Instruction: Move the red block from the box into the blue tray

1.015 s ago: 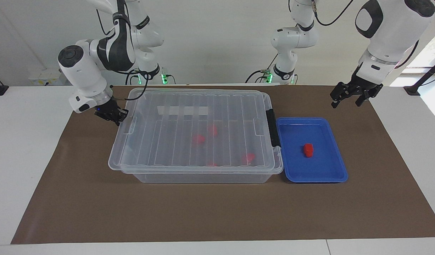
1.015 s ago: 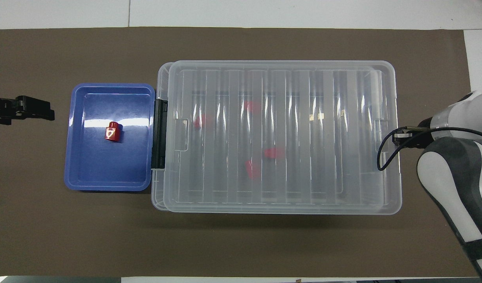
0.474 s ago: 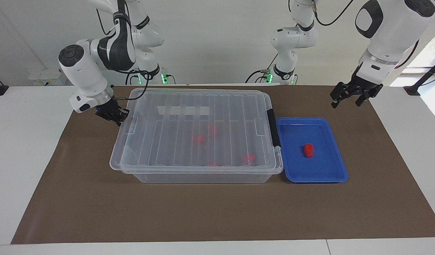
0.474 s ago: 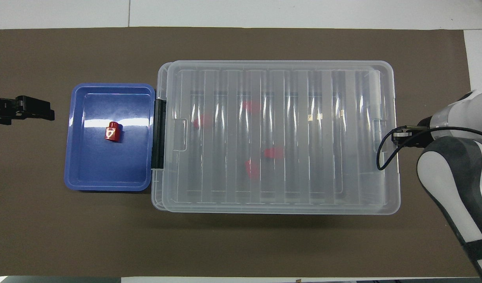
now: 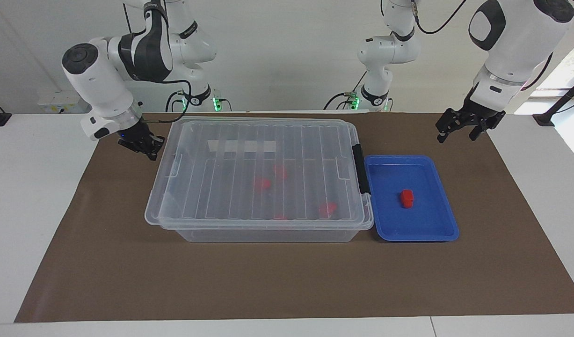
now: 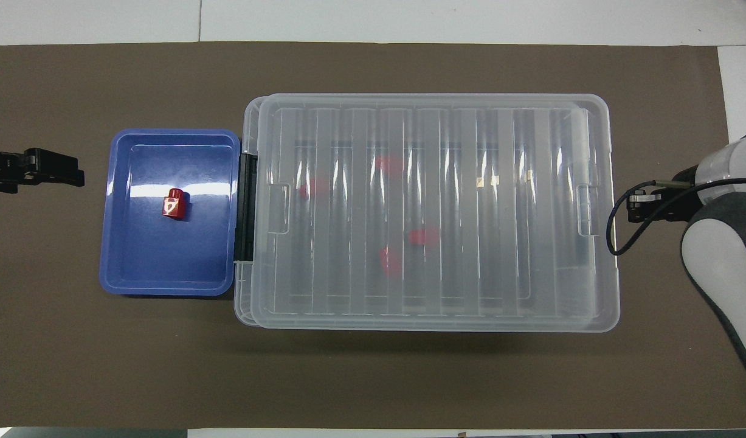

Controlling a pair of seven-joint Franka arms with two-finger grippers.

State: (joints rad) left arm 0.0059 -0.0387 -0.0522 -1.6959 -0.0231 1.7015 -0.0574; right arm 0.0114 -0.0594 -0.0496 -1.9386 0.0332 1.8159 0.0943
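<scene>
Red pieces [image 5: 262, 183] inside the box [image 5: 261, 220] blurred to smears by its ribbed lid [image 6: 433, 207], shapes unreadable, left claw [image 6: 35, 173] cut off by the overhead view's edge, right claw [image 5: 144, 149] finger gap too small to tell

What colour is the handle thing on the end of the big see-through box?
Black. The latch handle on the box shows best in the overhead view.
</scene>
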